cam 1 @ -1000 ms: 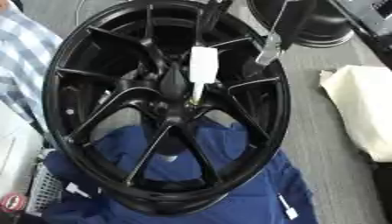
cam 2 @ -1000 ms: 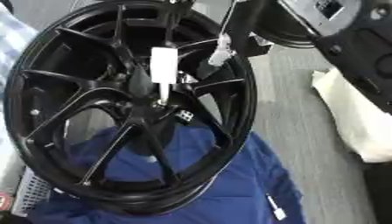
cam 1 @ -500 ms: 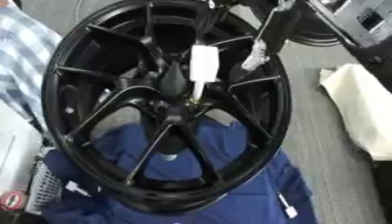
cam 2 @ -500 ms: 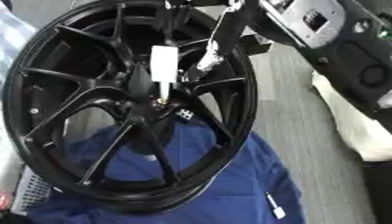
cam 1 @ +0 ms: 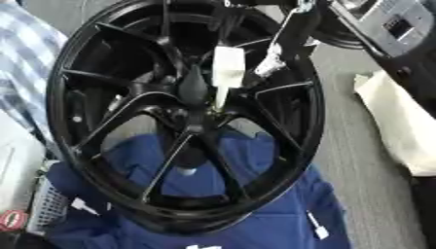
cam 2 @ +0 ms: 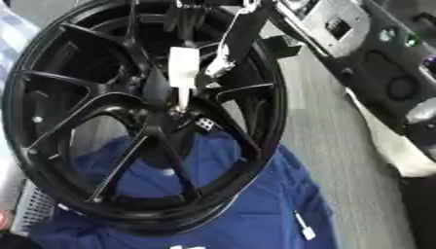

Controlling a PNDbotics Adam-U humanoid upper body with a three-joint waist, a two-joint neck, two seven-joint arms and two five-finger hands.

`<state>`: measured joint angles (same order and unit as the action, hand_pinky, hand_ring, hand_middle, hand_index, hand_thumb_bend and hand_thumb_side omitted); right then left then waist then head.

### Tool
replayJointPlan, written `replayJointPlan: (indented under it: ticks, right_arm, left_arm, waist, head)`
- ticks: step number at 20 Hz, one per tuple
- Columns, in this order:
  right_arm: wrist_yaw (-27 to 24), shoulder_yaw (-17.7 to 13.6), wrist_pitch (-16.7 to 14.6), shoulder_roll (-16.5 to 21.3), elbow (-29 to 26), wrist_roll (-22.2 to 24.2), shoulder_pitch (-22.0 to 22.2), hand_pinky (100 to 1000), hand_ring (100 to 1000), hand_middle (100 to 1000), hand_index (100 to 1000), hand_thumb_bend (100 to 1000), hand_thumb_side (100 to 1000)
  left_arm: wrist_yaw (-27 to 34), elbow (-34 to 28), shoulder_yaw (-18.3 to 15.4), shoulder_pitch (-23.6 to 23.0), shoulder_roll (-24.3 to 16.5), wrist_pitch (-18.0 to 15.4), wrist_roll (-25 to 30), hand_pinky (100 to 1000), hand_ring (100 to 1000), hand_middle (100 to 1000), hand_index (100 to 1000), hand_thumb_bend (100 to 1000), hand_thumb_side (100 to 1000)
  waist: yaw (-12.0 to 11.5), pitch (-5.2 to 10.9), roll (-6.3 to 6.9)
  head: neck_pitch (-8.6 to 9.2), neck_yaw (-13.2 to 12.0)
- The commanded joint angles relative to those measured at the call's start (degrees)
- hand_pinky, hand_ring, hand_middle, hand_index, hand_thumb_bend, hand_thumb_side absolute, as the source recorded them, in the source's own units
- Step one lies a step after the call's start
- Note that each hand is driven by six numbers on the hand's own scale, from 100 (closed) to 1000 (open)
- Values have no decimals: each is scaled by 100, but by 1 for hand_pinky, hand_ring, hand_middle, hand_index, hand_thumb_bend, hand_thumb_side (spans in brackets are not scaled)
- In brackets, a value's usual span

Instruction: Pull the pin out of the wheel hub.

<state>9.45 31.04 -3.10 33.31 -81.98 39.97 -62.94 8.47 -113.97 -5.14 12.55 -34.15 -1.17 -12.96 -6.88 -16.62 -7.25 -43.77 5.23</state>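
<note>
Item: black wheel (cam 1: 94, 146), multi-spoke, lying flat with its face turned up to the camera; it rests on a blue cloth (cam 1: 255, 223), judged to be there to steady it and spare the finish.

Item: pin (cam 1: 227, 73), white, blocky at the top and narrowing to a thin stem. It is seated in the wheel hub (cam 1: 194, 90) just to 1 o'clock of centre, the stem running down toward 6 o'clock; it is not yet withdrawn.

Item: right hand (cam 2: 228, 46), entered from 1 o'clock. Dark fingers are extended down across the spokes, a light-tipped finger (cam 1: 265, 65) lying just beside the pin at its 3 o'clock side. Nothing is seen gripped; whether contact with the pin is made cannot be told. The fingers look straight rather than curled (a reach, by judgement, lined up for a pinch on the head).

Item: left hand. Not shown in either view.

Item: pale bag or cloth (cam 1: 400, 131), at 3 o'clock on the grey surface, well apart from the wheel.

Item: white mesh basket (cam 1: 47, 209), at 8 o'clock, partly under the cloth.
</note>
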Motion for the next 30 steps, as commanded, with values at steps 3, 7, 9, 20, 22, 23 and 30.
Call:
replayJointPlan:
  ticks: [3,7,9,20,22,23,30]
  right_arm:
    - [173,-119,-4,35,-110,-126,-68,799,723,525,761,678,272]
    - [243,-102,-27,14,-120,-173,-72,794,722,494,740,675,274]
    - [320,-88,-44,4,-114,-218,-76,796,725,479,726,675,273]
    - [661,-30,-202,-44,67,-359,1,798,734,473,716,676,271]
    - [669,-30,-215,-47,79,-362,2,798,734,473,716,676,271]
    - [677,-22,-225,-52,88,-353,11,801,738,473,712,669,297]
    - [703,-7,-307,-112,194,-263,33,783,721,446,694,681,296]
  left_arm:
    - [44,-62,-15,63,-74,23,-7,893,687,677,766,169,658]
    - [57,-62,-21,60,-68,31,-13,893,687,677,764,169,658]
    - [64,-62,-23,57,-63,38,-21,893,686,676,762,170,657]
    - [105,-62,-25,91,-43,53,-38,893,684,673,758,174,654]
    - [106,-62,-25,92,-43,53,-39,893,684,673,758,174,654]
    - [108,-62,-23,98,-38,52,-37,893,684,673,758,172,656]
    - [126,-62,-16,125,-6,65,-22,894,683,672,756,171,657]
  waist:
    - [28,129,33]
    - [30,145,24]
    - [36,150,17]
    - [99,131,4]
    - [100,131,4]
    - [104,122,10]
    - [118,92,25]
  head:
    - [-34,-19]
    - [-34,-22]
    - [-34,-29]
    - [-34,-18]
    - [-34,-18]
    - [-34,-13]
    - [-34,1]
